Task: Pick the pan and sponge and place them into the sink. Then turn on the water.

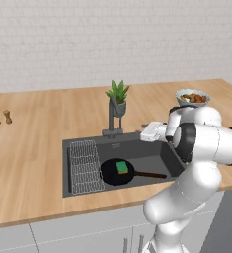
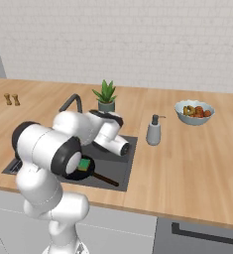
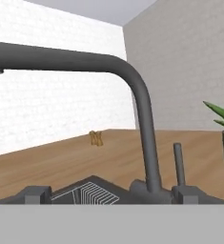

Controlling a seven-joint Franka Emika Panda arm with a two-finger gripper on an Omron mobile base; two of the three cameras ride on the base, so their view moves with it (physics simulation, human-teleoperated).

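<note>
Sink (image 1: 68,168), recessed near the bench's front edge: holds pan (image 1: 116,172), handle toward the right wall, with sponge (image 1: 122,167) resting green side up on it; wire rack (image 1: 84,165) along the left wall. Claw (image 1: 148,132): released, grasping nothing, above the sink's back right corner, facing the faucet (image 3: 142,109). Potted plant (image 1: 118,98) behind the faucet. Fruit bowl (image 1: 192,97), far right.
</note>
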